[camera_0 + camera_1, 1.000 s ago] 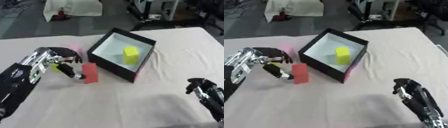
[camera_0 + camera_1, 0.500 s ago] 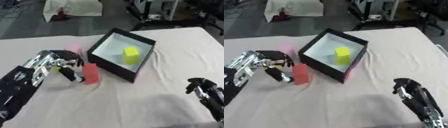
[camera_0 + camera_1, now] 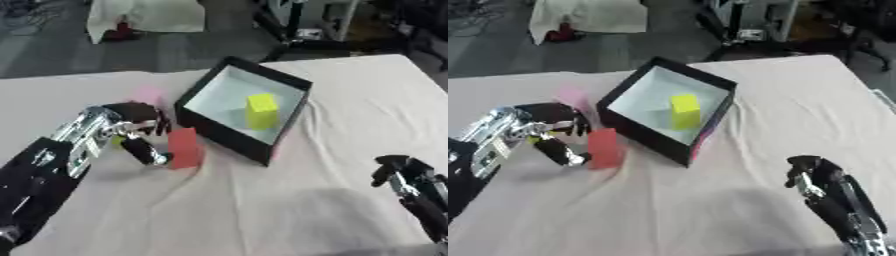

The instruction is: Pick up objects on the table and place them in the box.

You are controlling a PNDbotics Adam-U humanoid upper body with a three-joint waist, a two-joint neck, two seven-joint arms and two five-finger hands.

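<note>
A black box (image 3: 199,121) with a white inside stands askew at the middle, with a yellow block (image 3: 261,107) upright in it. A red block (image 3: 185,147) stands just off the box's left wall. My left hand (image 3: 131,127) is close on the block's left, open, its fingers (image 3: 154,119) bent above and its thumb (image 3: 144,151) reaching to the block's lower left edge. A small yellow-green bit (image 3: 115,142) shows under that hand. A pale pink thing (image 3: 149,95) lies behind the hand. My right hand (image 3: 820,176) rests at the lower right, fingers relaxed, holding nothing.
A cream cloth (image 3: 315,200) covers the table, creased around the red block. Beyond the far edge are a dark floor, a white sheet (image 3: 144,15) and equipment stands (image 3: 306,30). Bare cloth lies between the box and my right hand.
My left hand has moved right, still open at the red block's left side. The red block has shifted slightly right; the box and my right hand have stayed put.
</note>
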